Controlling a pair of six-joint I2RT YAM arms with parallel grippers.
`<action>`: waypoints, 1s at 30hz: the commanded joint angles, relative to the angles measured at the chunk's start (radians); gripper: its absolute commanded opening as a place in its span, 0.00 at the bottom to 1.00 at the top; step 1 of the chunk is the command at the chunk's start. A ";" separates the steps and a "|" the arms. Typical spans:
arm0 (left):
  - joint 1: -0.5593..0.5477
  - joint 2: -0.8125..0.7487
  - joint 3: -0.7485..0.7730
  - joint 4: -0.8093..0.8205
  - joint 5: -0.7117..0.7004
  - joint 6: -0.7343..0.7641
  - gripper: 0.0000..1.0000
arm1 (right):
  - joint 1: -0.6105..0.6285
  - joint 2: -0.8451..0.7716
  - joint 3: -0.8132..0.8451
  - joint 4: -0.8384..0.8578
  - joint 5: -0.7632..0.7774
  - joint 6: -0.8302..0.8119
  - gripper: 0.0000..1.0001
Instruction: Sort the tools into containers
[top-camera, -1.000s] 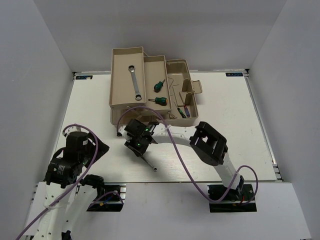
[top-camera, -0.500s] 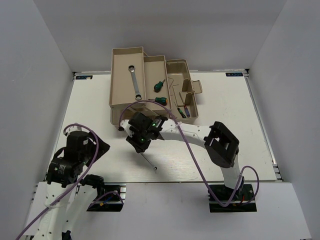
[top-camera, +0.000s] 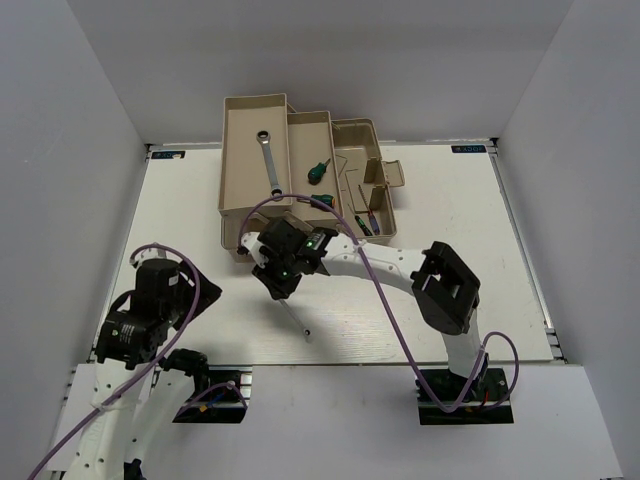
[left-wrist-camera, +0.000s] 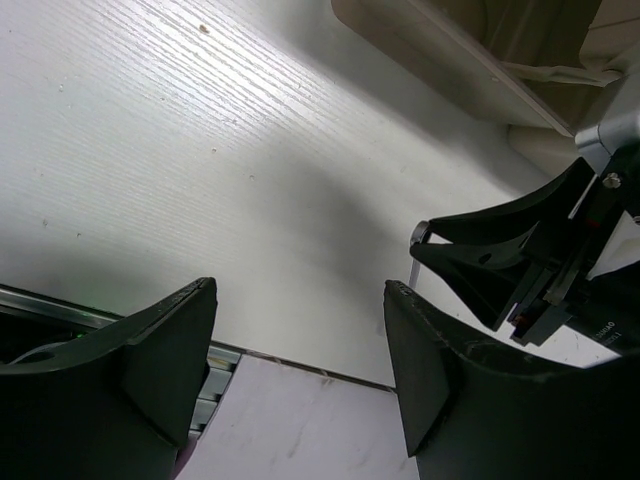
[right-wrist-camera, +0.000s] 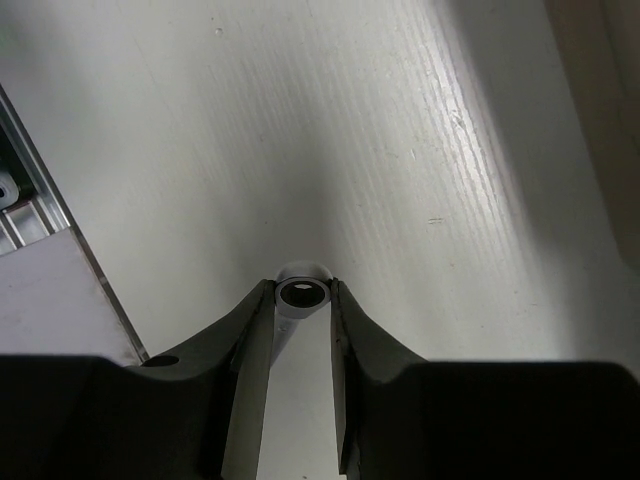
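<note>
- The right gripper (right-wrist-camera: 300, 287) is pinching the short wrench (right-wrist-camera: 301, 294), whose ring end is poking out just past the fingertips
- Just beyond that gripper, the beige trays (top-camera: 223, 160) are holding the long wrench (top-camera: 268, 162) and a green-handled screwdriver (top-camera: 318, 171)
- Well to its left, the left gripper (left-wrist-camera: 300, 292) is hanging spread wide over the table (left-wrist-camera: 150, 130)

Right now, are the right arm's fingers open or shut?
Shut on the short wrench: the right wrist view shows both fingers closed against it, and from above it sticks out beyond them.
</note>
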 joint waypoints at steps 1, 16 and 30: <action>-0.003 0.014 -0.005 0.026 0.017 0.017 0.78 | -0.007 -0.045 0.042 0.005 0.007 -0.004 0.00; -0.003 0.014 -0.025 0.036 0.037 0.017 0.78 | -0.021 0.001 0.058 0.048 0.066 -0.004 0.00; -0.003 0.023 -0.094 0.136 0.137 0.017 0.78 | -0.035 -0.059 0.054 0.038 0.068 0.004 0.00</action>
